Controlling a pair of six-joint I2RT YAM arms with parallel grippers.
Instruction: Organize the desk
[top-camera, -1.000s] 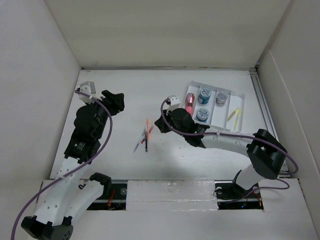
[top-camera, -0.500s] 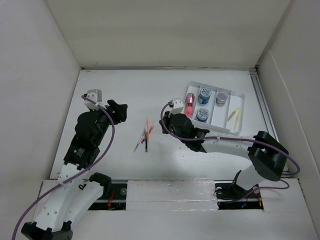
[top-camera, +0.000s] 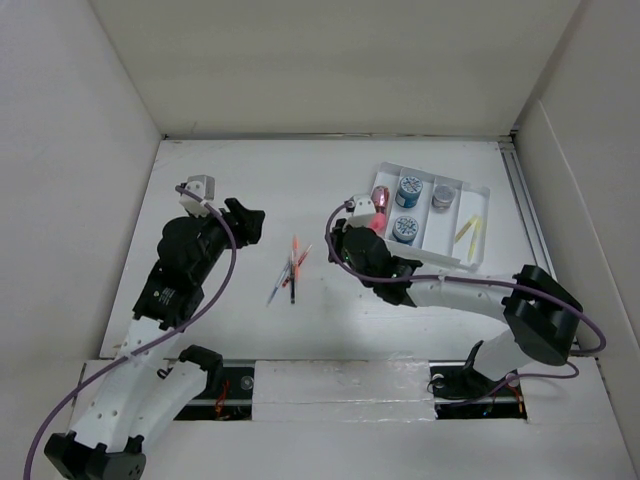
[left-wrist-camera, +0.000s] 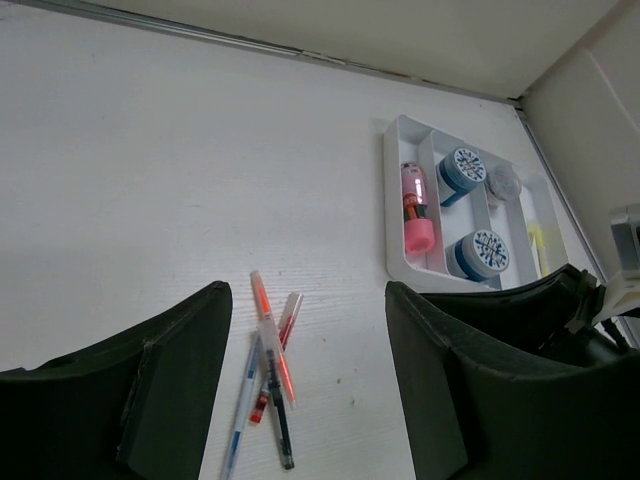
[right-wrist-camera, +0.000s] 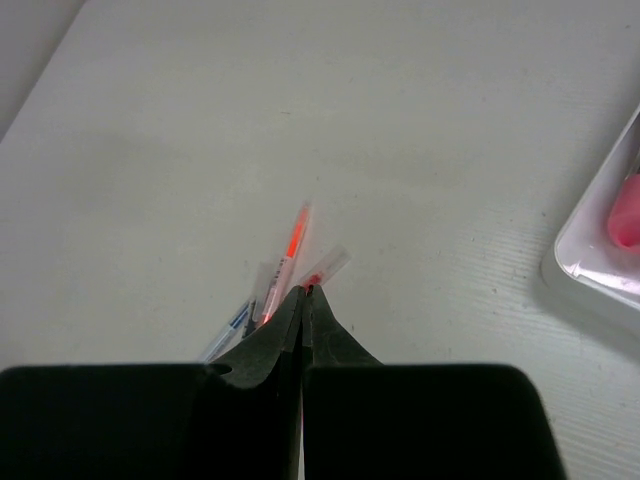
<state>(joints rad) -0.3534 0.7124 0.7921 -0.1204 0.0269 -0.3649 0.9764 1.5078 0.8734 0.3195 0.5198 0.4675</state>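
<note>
Several pens (top-camera: 291, 267) lie crossed in a small heap on the white desk (top-camera: 230, 160): an orange one (left-wrist-camera: 271, 336), a red one (left-wrist-camera: 283, 325), a blue one (left-wrist-camera: 240, 410) and a black one (left-wrist-camera: 279, 425). My left gripper (top-camera: 250, 222) is open and empty, up and left of the heap; in the left wrist view (left-wrist-camera: 310, 400) the pens show between its fingers. My right gripper (top-camera: 336, 240) is shut and seems empty, just right of the heap. In the right wrist view its tips (right-wrist-camera: 305, 292) hide part of the pens (right-wrist-camera: 290, 250).
A white compartmented tray (top-camera: 478, 190) stands at the back right. It holds a pink item (top-camera: 380, 205), two blue-topped round things (top-camera: 409, 190), a grey one (top-camera: 442, 197) and yellow items (top-camera: 470, 232). White walls close three sides; a rail (top-camera: 340, 380) runs along the front.
My left gripper has moved right, toward the pens. My right gripper has drawn back a little to the right, away from them. The pens have not moved.
</note>
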